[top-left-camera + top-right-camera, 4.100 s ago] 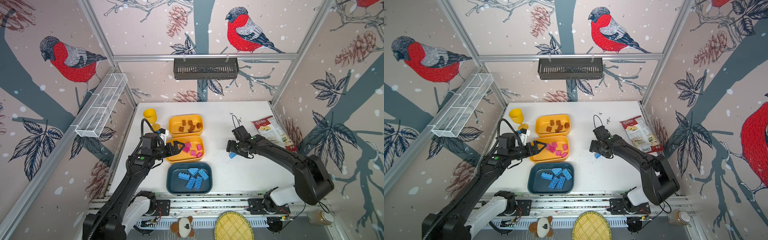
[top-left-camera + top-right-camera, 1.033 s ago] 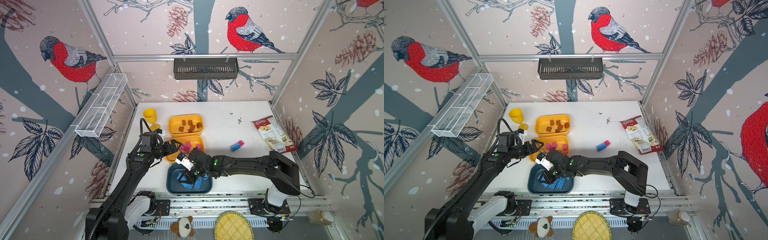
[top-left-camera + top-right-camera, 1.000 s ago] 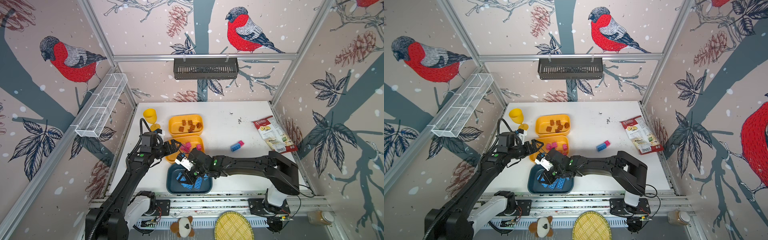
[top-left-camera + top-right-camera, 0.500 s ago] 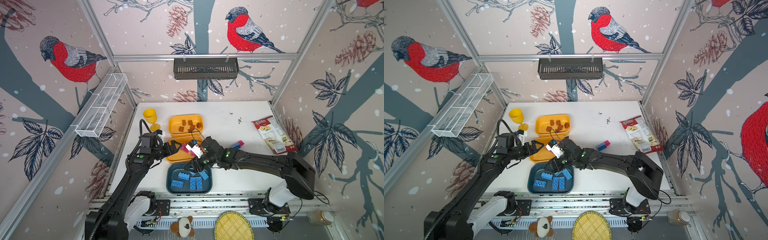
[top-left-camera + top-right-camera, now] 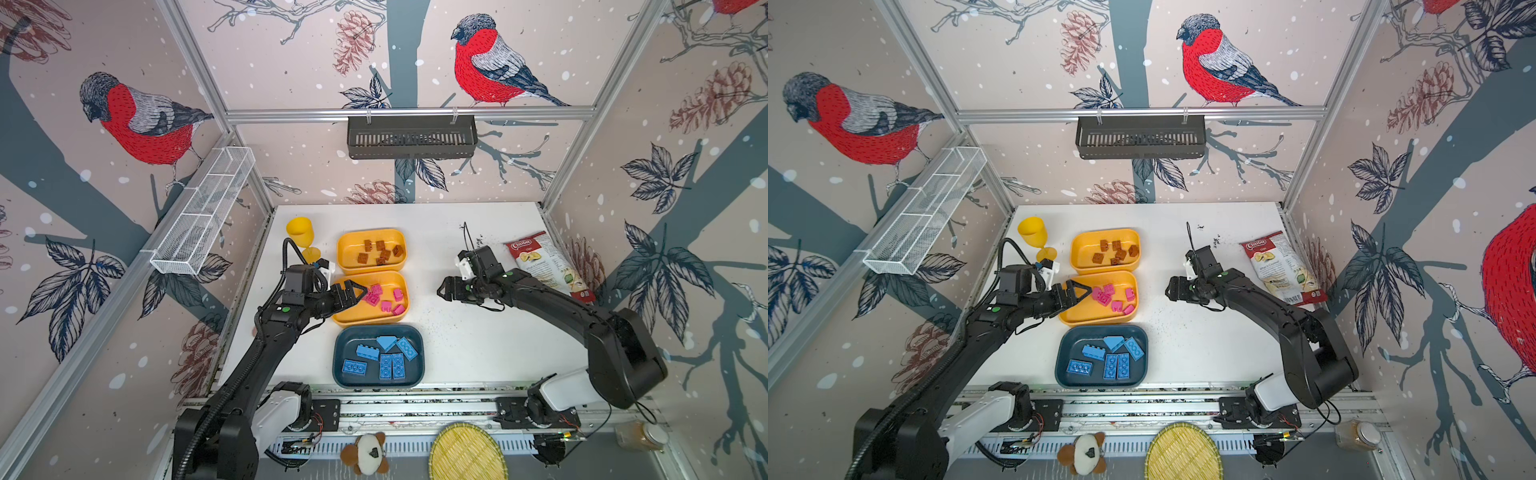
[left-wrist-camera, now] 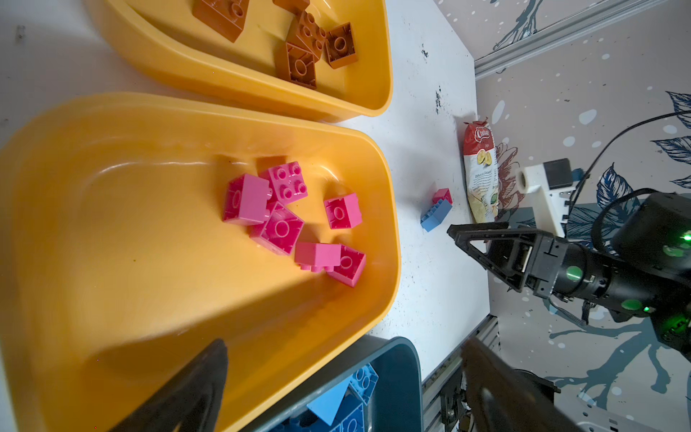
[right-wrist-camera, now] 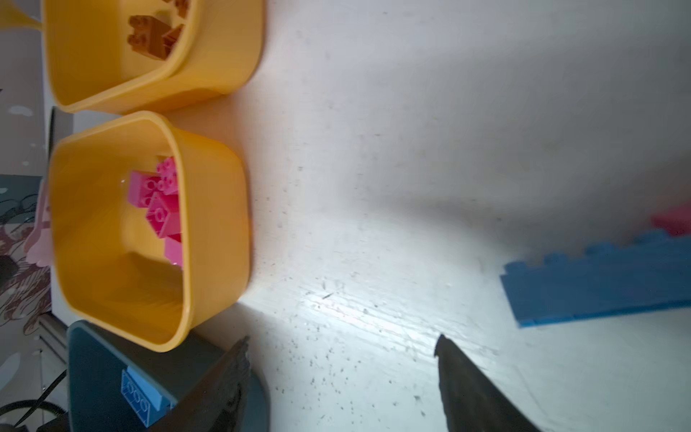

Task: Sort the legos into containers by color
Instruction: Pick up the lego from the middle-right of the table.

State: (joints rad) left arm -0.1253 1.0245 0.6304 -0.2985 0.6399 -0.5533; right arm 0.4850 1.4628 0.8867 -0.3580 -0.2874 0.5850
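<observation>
My right hand hangs open and empty over the bare white counter. My left hand hovers open over the left rim of the middle yellow-orange plastic tray. The only legos I see outside the trays are a blue rectangular studded plastic brick and a small pink plastic brick touching one end of it. They lie between that tray and the counter's right edge, just beside my right hand. Both look light, rigid and glossy, likely to skid if nudged. I would pinch the blue one across its flat long sides, not the studs. I cannot tell whether the pink one is snapped on.
</observation>
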